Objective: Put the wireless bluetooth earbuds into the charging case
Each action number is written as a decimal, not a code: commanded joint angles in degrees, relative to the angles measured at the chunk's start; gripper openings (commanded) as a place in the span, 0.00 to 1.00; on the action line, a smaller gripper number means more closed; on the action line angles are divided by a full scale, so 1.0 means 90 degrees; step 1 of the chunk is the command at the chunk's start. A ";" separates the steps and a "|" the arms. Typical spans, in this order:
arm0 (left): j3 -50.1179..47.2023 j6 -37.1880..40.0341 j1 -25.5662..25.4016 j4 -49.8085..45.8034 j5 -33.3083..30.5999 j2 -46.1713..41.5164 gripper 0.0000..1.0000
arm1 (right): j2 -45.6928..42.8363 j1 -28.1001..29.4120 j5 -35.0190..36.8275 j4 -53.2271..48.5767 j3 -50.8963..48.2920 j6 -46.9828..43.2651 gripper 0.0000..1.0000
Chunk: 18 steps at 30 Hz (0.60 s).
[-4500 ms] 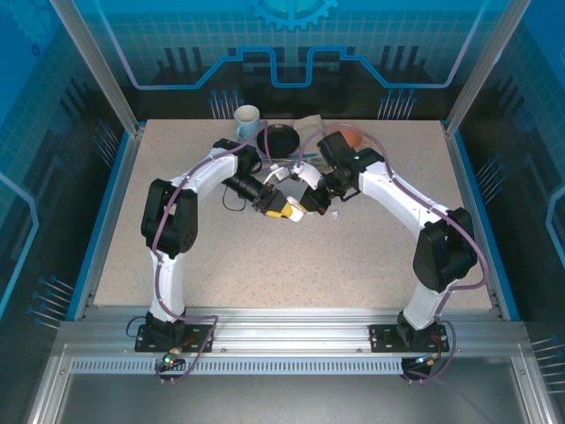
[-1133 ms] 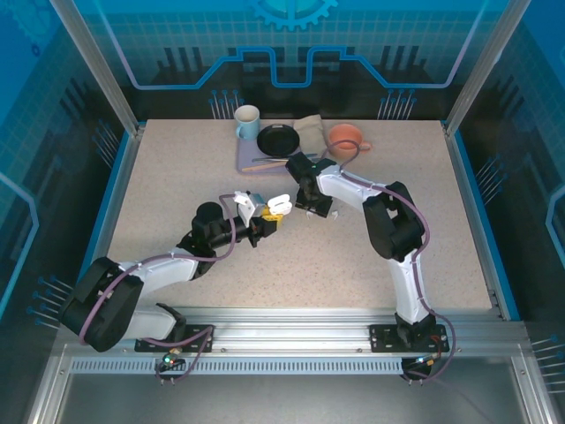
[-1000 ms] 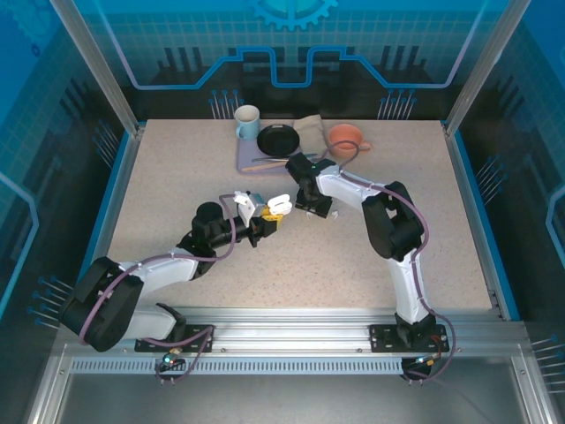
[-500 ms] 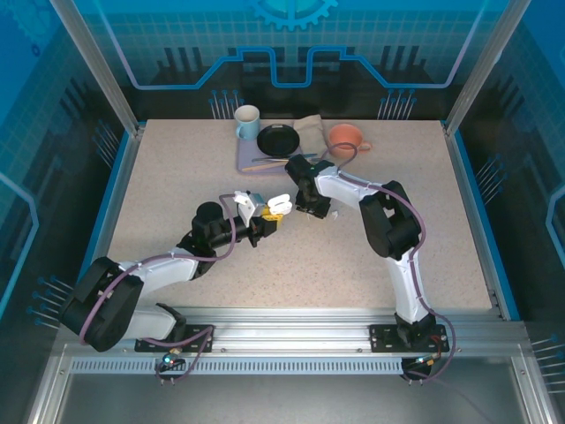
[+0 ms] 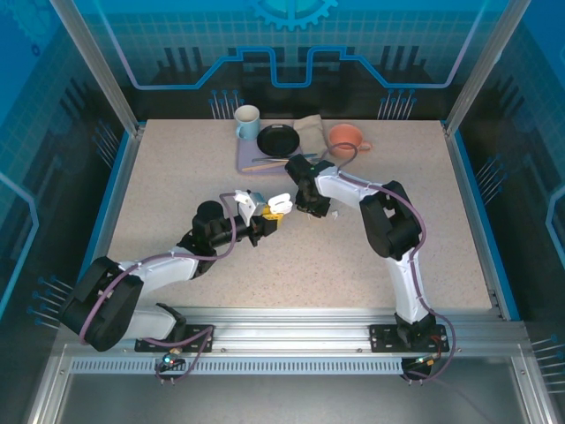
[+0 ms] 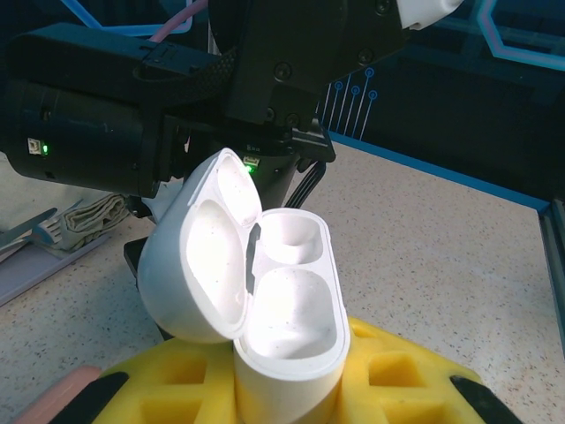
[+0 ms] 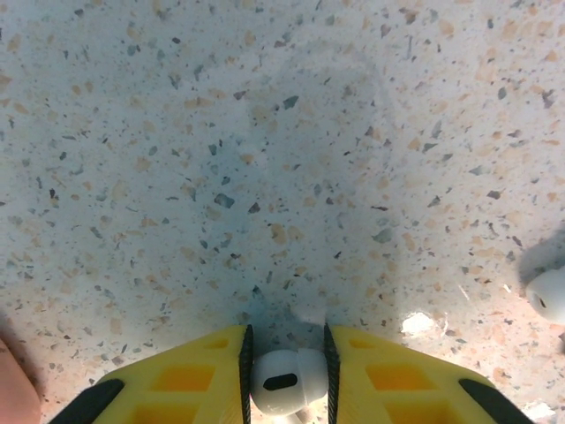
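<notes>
While the case (image 6: 282, 300) sits open, clamped between the left fingers (image 6: 402, 375), both its wells are empty, so nothing is seated yet. The right fingers (image 7: 397, 375) straddle one white earbud (image 7: 282, 382) on the table (image 7: 265, 132); a second white earbud (image 7: 549, 294) lies on it nearby. Gripping that first one, carrying it to the case and seating it remains, I judge.

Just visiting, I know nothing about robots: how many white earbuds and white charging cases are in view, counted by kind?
White earbuds: 2, the earbud between the right gripper's open fingers and the loose earbud on the table.
White charging cases: 1, the open case, empty, in the left gripper.
Total: 3.
</notes>
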 commanded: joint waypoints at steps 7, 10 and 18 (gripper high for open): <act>0.0245 0.0063 0.0052 -0.0097 -0.0061 -0.0015 0.00 | -0.0747 -0.0108 -0.0118 0.0499 -0.0516 0.0017 0.26; 0.0256 0.0068 0.0051 -0.0149 -0.0080 -0.0020 0.00 | -0.1031 -0.0166 -0.0105 0.0604 -0.0696 -0.0028 0.26; 0.0280 0.0146 0.0055 -0.0367 -0.0112 -0.0112 0.00 | -0.2113 -0.0294 -0.0089 0.0983 -0.1273 -0.0184 0.25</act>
